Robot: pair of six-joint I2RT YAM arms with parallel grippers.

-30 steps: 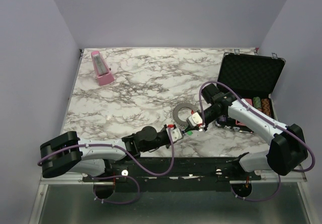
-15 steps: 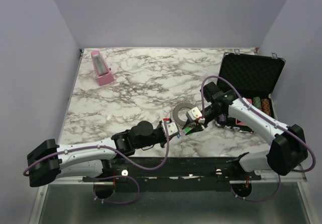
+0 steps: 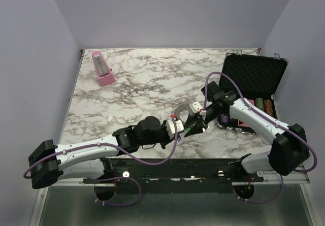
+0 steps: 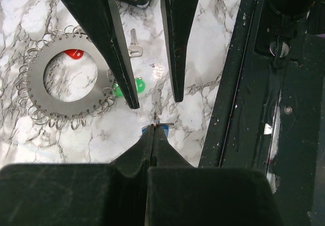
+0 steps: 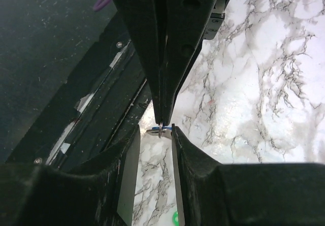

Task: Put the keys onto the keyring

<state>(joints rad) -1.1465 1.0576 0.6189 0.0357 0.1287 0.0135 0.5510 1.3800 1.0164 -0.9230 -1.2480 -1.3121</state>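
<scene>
My left gripper (image 4: 154, 132) is shut on a blue-headed key (image 4: 161, 128) and holds it above the table, with a small wire loop standing up at its fingertips. My right gripper (image 5: 153, 129) is open, and its two fingers straddle that key (image 5: 161, 129) from the opposite side. The keyring (image 4: 71, 78), a flat grey ring with wire loops round its rim, lies on the marble just beyond both grippers. A red key head (image 4: 73, 53) shows in its hole. A green key (image 4: 129, 88) and a bare silver key (image 4: 134, 43) lie beside it. In the top view the grippers meet (image 3: 187, 127) just in front of the keyring (image 3: 182, 109).
An open black case (image 3: 251, 76) with stacked chips (image 3: 264, 105) stands at the right. A pink object (image 3: 103, 69) stands at the far left. The dark base rail (image 4: 254, 84) runs along the table's near edge, close to the grippers.
My left arm has shifted only a little with the blue key. My right gripper has risen a little, and both grippers still meet.
</scene>
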